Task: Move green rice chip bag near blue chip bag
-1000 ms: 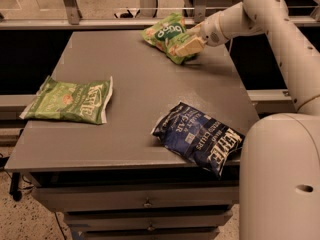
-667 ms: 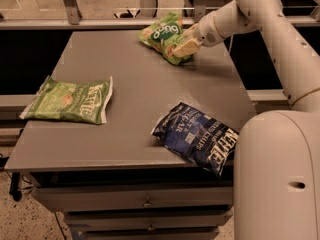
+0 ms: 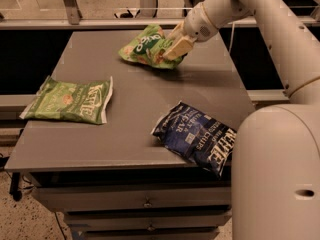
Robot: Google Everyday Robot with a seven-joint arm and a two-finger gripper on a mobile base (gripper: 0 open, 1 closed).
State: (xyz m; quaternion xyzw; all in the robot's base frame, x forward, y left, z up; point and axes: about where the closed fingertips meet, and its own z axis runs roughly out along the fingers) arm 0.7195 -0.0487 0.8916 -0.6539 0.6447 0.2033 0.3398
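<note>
Claw (image 3: 176, 48) at the far side of the bench (image 3: 140, 124), clamped on the right edge of the green rice chip bag (image 3: 146, 48), which appears lifted clear of the surface, judging by the shadow under it; an edge pinch suits a puffy bag. Its dark oval logo is unreadable. Blue chip bag (image 3: 196, 136) lies flat at the near right edge, white "KETTLE" lettering legible. Light green bag (image 3: 70, 101), also "KETTLE", at left, well apart.

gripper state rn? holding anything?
Gripper: shut on the green rice chip bag, at the table's far side; the blue chip bag lies untouched near the front edge.
</note>
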